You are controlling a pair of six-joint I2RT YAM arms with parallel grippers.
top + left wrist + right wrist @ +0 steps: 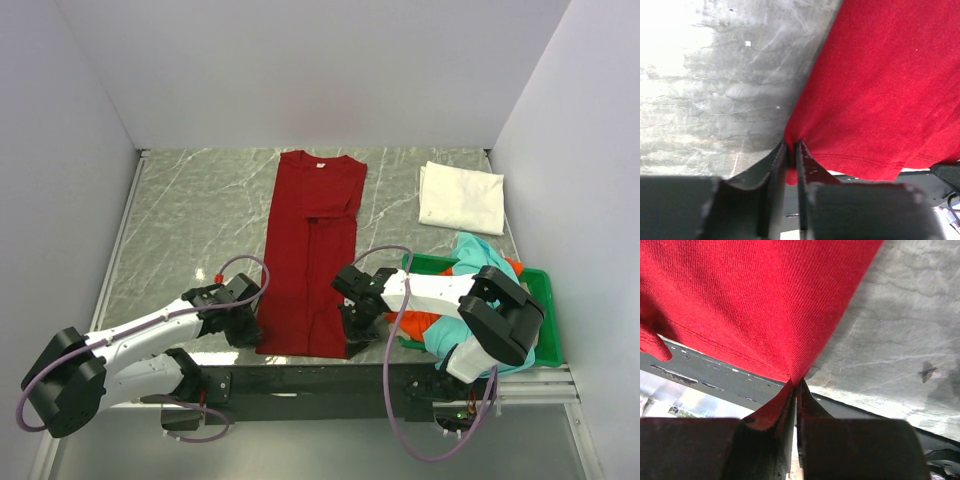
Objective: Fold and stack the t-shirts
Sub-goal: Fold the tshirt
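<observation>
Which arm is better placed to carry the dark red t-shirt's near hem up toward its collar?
Neither alone. The left end effector pinches the near-left hem corner of the dark red t-shirt, and the right end effector pinches its near-right corner, so both should probably lift together.

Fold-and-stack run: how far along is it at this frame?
Done: the white shirt lies folded at the far right. In hand: the dark red shirt is folded into a long strip, and the left gripper and right gripper each pinch a near hem corner, apparently for the next fold. Left: the teal shirt and orange shirt lie crumpled in the green tray, and nothing is stacked yet.
</observation>
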